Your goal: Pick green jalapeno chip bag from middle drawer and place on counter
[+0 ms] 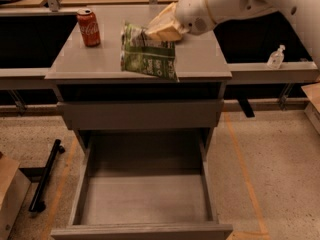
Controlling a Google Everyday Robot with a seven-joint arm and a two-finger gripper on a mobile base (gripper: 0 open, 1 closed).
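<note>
Above the worktop (200,59), I see my claw (161,30) clamped on the green chip bag (149,60); the middle drawer (145,204) stands open, nearer.

One camera, high in front, looks down; the pincer (160,31), clamping a mottled green foil chip bag (149,60), hangs top-centre over the flat grey counter (201,59).
</note>
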